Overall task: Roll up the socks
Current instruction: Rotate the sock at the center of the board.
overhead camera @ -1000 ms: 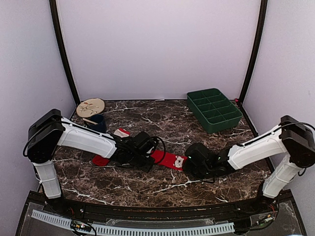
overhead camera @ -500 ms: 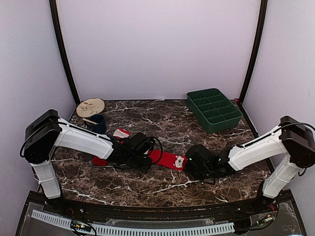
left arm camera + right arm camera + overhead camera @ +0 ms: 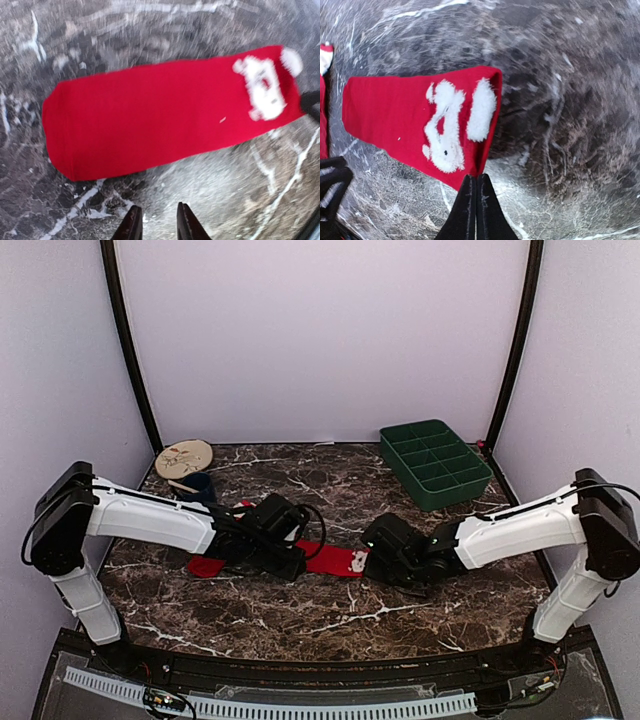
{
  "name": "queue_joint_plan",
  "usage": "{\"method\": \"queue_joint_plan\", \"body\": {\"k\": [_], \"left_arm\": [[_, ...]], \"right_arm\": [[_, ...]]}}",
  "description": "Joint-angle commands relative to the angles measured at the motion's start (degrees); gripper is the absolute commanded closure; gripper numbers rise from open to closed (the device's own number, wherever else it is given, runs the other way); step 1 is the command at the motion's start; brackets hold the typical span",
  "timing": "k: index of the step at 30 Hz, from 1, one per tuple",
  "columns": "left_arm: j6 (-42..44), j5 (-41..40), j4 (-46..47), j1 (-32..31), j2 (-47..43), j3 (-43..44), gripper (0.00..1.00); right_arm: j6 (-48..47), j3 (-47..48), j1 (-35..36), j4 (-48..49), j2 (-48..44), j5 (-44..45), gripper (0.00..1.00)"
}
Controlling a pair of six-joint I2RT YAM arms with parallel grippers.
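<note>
A red sock (image 3: 330,560) (image 3: 165,110) lies flat on the marble table, with a white fluffy figure near its right end (image 3: 445,125). My right gripper (image 3: 369,562) (image 3: 476,176) is shut, pinching the folded edge of that end. Near the sock's middle my left gripper (image 3: 296,560) (image 3: 158,206) hovers just off the long edge. Its fingers stand a little apart with nothing between them. A second red sock (image 3: 207,566) lies under the left arm. Its white-and-pink cuff (image 3: 244,507) peeks out behind the arm.
A green compartment tray (image 3: 435,465) sits at the back right. A round wooden disc (image 3: 184,457) and a dark blue cup (image 3: 197,488) stand at the back left. The right arm's black wrist lies low on the table beside the sock.
The right gripper closed on the sock's end and moved up and slightly back with it. The left fingers parted a little, and the left arm shifted left.
</note>
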Motion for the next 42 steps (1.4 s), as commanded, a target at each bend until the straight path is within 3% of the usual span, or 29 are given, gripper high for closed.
{"method": "queue_joint_plan", "body": {"k": [1,14,20,23,32,42], "left_arm": [[-1.04,4.39,-0.31,1.55,-4.06,3.78,0.7],[-6.17,24.64,7.0,5.87,3.53,10.37,0.66],[-7.71,34.1,7.79,8.66,9.72,15.57,0.53],[-8.25,36.09,7.66,9.46,11.48,17.45,0.46],[-11.74,42.03,9.96,11.23,14.34,18.69,0.42],[-13.84,43.68,11.19,11.14,13.13,13.88,0.43]], "right_arm": [[-7.29,5.5,0.44,-8.03,2.68,3.33,1.0],[-12.46,12.93,2.13,-19.02,8.03,10.28,1.0],[-18.42,14.57,2.88,-20.0,9.18,12.88,1.0],[-22.33,13.98,3.18,-18.77,8.83,13.12,1.0],[-31.62,16.17,4.07,-18.98,10.2,14.23,1.0],[-25.15,27.59,5.9,-27.86,18.6,11.99,1.0]]}}
